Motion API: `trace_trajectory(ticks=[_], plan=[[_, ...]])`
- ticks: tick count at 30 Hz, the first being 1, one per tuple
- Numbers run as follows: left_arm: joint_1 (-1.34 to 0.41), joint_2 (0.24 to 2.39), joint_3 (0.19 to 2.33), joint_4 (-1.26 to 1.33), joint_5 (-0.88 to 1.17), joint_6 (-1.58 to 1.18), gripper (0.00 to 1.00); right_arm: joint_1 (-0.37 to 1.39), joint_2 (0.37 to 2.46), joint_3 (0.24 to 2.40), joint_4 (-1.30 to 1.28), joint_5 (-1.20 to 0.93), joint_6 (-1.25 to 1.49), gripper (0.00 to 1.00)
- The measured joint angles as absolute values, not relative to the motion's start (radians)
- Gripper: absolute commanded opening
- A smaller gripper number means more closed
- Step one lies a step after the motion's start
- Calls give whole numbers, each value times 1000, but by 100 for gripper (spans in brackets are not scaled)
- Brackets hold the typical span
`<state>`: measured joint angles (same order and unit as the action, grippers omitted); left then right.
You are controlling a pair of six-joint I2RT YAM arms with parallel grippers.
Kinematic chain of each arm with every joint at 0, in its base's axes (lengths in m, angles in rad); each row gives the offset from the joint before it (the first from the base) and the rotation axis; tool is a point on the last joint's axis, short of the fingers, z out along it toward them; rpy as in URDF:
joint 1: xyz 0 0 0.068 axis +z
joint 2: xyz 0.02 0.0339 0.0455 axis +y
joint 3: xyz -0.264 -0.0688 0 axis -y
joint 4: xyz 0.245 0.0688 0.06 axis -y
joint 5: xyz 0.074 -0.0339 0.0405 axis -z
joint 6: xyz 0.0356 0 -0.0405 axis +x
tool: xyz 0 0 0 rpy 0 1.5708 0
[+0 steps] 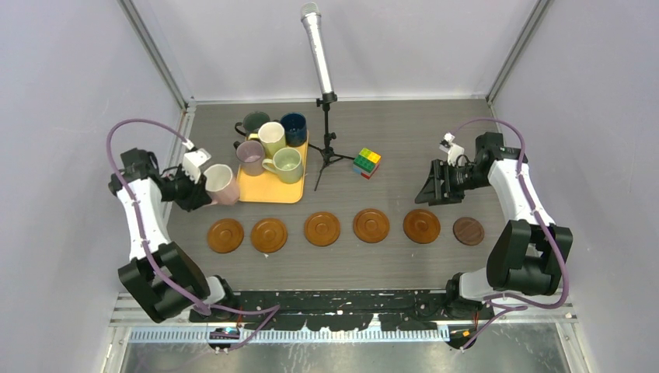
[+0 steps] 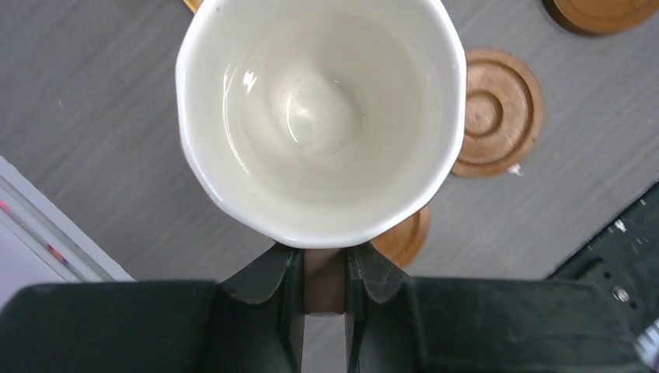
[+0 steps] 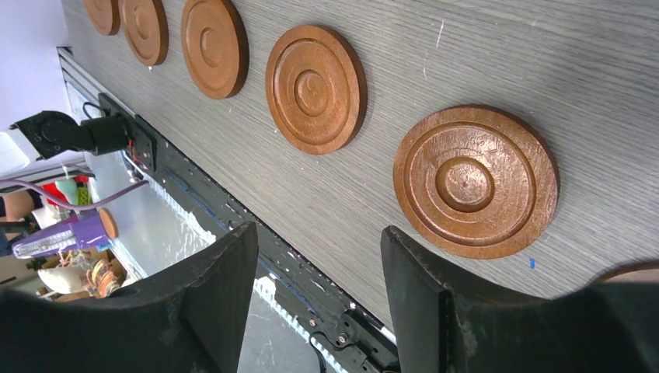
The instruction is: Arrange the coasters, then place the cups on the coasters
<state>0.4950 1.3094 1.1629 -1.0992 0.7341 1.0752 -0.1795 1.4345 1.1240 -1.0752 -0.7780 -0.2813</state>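
- Left gripper point(image 2: 325, 264) clamped on pink mug point(image 1: 221, 184) handle, at tray's point(image 1: 268, 189) 9 o'clock.
- Right gripper point(image 3: 319, 256) partly open, empty.
- Coasters point(image 1: 322, 228) in a row at tray's 6 o'clock.

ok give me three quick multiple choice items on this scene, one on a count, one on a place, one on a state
1. How many cups stand on the tray?
A three
B five
C six

2. Where is the cube?
A on the table, right of the microphone stand
B on the tray
C inside a cup

3. What is the left gripper doing?
A open and empty
B resting on the table
C shut on the handle of the pink cup

Answers:
1 B, the top view shows five on the tray and the sixth held off it.
2 A, it sits on bare table beside the stand.
3 C, the left wrist view shows it clamped on the handle.
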Motion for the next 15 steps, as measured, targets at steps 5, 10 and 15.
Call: trace_trajectory(ticks=[5, 10, 15], plan=[[639, 1289, 1160, -1297, 762, 1299, 0, -179, 1416, 1101, -1058, -780, -270, 64], [761, 1289, 1136, -1417, 768, 1497, 0, -179, 1416, 1095, -1048, -780, -263, 64], [796, 1284, 1064, -1427, 754, 1586, 0, -179, 1416, 1095, -1043, -780, -262, 64]])
